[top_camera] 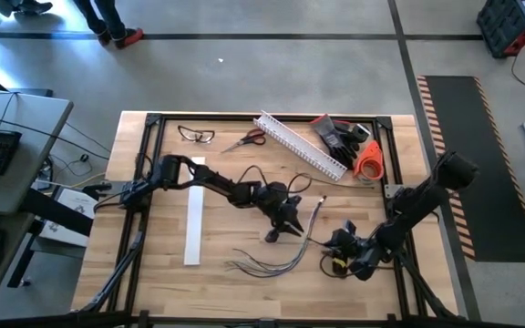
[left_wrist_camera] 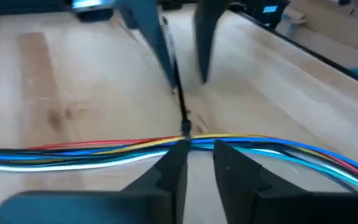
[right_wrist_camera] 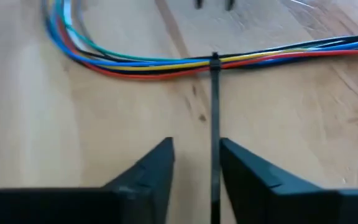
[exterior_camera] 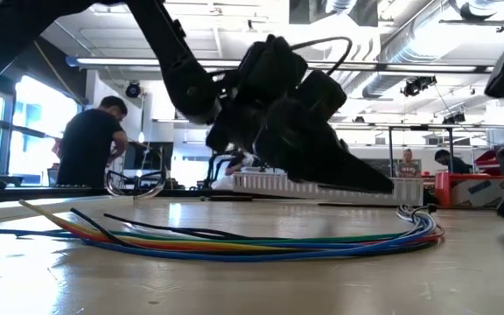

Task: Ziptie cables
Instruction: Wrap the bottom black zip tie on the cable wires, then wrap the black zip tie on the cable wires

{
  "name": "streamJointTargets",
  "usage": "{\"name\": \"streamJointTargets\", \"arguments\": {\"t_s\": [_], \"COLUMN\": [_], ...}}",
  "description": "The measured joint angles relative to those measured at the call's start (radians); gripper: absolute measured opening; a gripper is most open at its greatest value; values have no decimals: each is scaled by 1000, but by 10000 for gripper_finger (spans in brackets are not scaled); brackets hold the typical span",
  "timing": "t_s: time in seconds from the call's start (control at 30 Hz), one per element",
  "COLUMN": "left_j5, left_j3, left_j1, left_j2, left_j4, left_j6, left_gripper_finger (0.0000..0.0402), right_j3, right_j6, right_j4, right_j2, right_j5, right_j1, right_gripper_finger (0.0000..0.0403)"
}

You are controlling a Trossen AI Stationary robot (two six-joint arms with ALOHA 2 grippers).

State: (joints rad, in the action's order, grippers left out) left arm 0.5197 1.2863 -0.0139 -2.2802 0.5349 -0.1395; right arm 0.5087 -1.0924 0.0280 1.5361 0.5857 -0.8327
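The wooden table (top_camera: 153,273) carries the cables (top_camera: 276,260) near its middle, a ziptie (right_wrist_camera: 215,124) around them, and a white strip (top_camera: 193,223) toward the left — along the far edge lie glasses (top_camera: 196,135), scissors (top_camera: 246,139), a white slotted channel (top_camera: 301,146), gloves (top_camera: 335,135) and an orange roll (top_camera: 369,159).

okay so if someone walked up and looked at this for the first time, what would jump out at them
Probably the cables: a bright multicoloured bundle curving over the wooden table, cinched at one spot by a dark ziptie. Next, both grippers sitting right at it, the left gripper and right gripper each with fingers parted either side of the tie. The white channel lies at the far edge.
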Motion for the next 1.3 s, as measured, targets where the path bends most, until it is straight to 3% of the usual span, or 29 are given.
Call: {"name": "streamJointTargets", "arguments": {"t_s": [0.17, 0.27, 0.4, 0.57, 0.7, 0.93, 1.13, 1.3], "left_j5": [-22, 19, -63, -180, -208, -209, -208, -192], "left_j3": [-9, -101, -264, -402, -443, -447, -447, -447], "left_j1": [2, 1, 6, 21, 25, 28, 28, -1], "left_j2": [61, 69, 69, 70, 77, 78, 78, 78], "left_j4": [-72, 157, 472, 635, 650, 673, 676, 676], "left_j6": [-10, 78, 198, 233, 232, 234, 291, 263], "left_gripper_finger": [76, 67, 45, 29, 26, 26, 26, 25], "right_j3": [0, 1, 1, 1, 1, 22, 93, 93], "right_j6": [-32, -62, -92, 99, 266, 456, 576, 604], "right_j4": [89, 205, 403, 495, 539, 748, 856, 911], "right_j2": [-144, -263, -418, -530, -532, -521, -515, -453], "right_j5": [-107, -185, -231, -224, -281, -505, -430, -434], "right_j1": [26, 57, 116, 276, 467, 763, 863, 928], "right_gripper_finger": [182, 195, 189, 167, 136, 88, 79, 86]}}
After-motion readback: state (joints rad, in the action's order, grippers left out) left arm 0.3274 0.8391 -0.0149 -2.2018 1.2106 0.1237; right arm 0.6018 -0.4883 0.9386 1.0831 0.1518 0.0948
